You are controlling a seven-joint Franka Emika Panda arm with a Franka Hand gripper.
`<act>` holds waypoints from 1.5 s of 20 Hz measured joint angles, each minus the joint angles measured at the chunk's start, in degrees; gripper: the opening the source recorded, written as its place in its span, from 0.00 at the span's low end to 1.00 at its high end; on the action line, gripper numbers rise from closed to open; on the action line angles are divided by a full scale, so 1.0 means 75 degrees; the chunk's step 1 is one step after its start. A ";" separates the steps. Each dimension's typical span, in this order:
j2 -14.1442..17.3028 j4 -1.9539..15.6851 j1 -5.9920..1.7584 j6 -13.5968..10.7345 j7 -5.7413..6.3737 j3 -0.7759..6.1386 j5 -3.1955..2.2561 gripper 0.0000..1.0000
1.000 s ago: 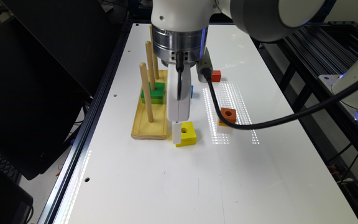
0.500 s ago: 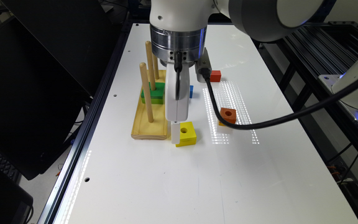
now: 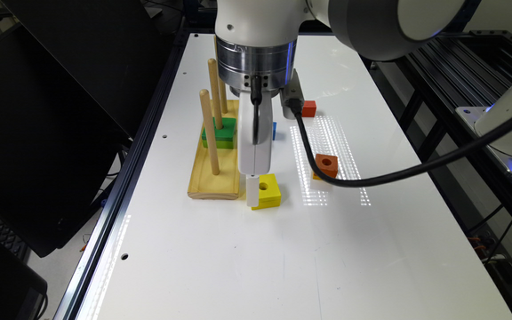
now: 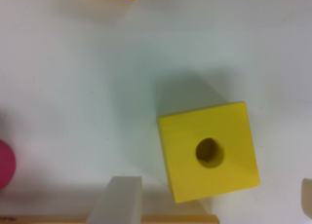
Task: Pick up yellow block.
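Tool (image 4: 212, 204) open, yellow block (image 4: 208, 152) between fingers

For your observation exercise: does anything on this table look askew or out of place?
Slightly. In the wrist view the yellow block sits turned at an angle to the open pincer, its edges not square with the fingers. Nothing looks spilled or damaged.

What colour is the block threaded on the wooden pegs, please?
Green, clearest in the exterior view.
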 joint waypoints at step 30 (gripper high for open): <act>0.0625 -0.0083 -0.0001 0.0534 0.0116 -0.0069 -0.0231 1.00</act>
